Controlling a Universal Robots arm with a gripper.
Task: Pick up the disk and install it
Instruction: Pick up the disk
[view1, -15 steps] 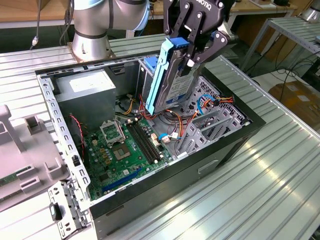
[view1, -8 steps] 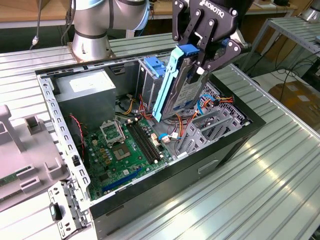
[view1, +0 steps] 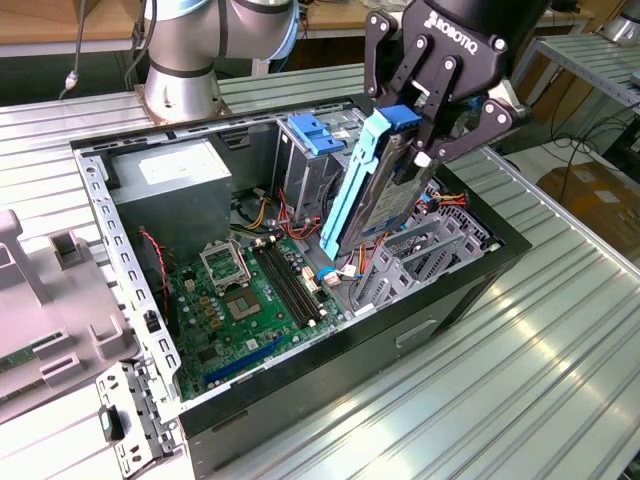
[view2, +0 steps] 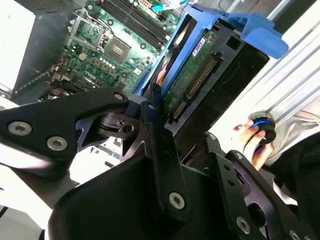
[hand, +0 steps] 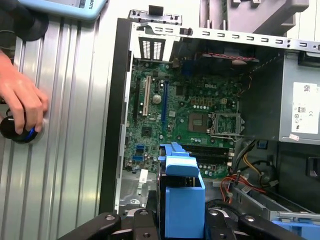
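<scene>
My gripper (view1: 415, 130) is shut on the disk (view1: 372, 185), a dark drive in a bright blue carrier. I hold it tilted, its lower end dipping into the open computer case (view1: 480, 275) above the grey drive cage (view1: 425, 255). In the second wrist view the disk (view2: 195, 75) shows its green circuit side between the black fingers (view2: 152, 125). The first wrist view has the blue carrier (hand: 182, 200) end-on, over the motherboard (hand: 185, 110).
The case lies open on a ribbed metal table (view1: 520, 390), with a power supply (view1: 170, 175), a blue latch (view1: 315, 135) and loose cables inside. A grey moulded plastic tray lies at the exterior view's left. A person's hand (hand: 20, 100) rests on a black knob beside the case.
</scene>
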